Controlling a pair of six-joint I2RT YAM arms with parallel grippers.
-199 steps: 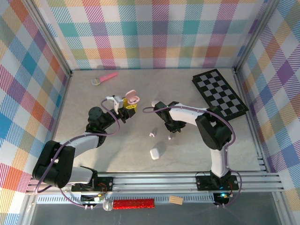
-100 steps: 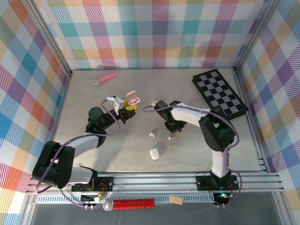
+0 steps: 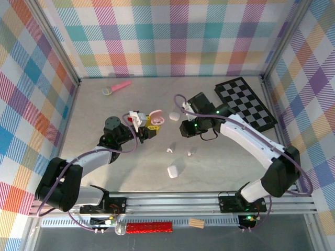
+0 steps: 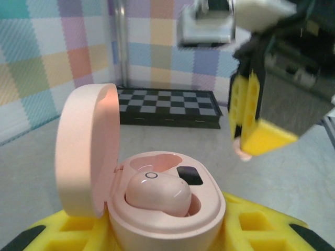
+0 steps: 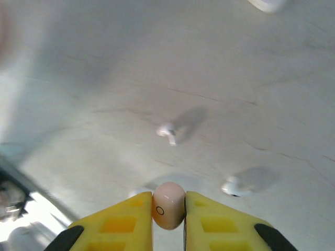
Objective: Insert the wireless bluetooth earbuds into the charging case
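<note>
- We note the left gripper (image 3: pixel 151 125) clamped on the open pink charging case (image 4: pixel 167 209). One pink earbud (image 4: pixel 157 192) is seated, and the well beside it is vacant.
- The right gripper (image 3: pixel 184 130) pinches the other earbud (image 5: pixel 168 205), just right of and above the case. We judge leftward and down comes next.

A: What lies at the far right of the bench (image 3: pixel 225 162)?
B: A black-and-grey checkerboard (image 3: pixel 246 103), flat and turned at a slant, close to the right wall.
A: And far left?
B: A small tool with a pink handle (image 3: pixel 117 87) and a pale yellowish head, near the back corner, well apart from the board.
A: The surround?
B: Pastel plaid walls (image 3: pixel 172 36). Below the aluminium rails (image 3: pixel 183 201) at the near edge lie a red glittery strip (image 3: pixel 149 227) and, to its right, a small wooden block (image 3: pixel 197 223).
</note>
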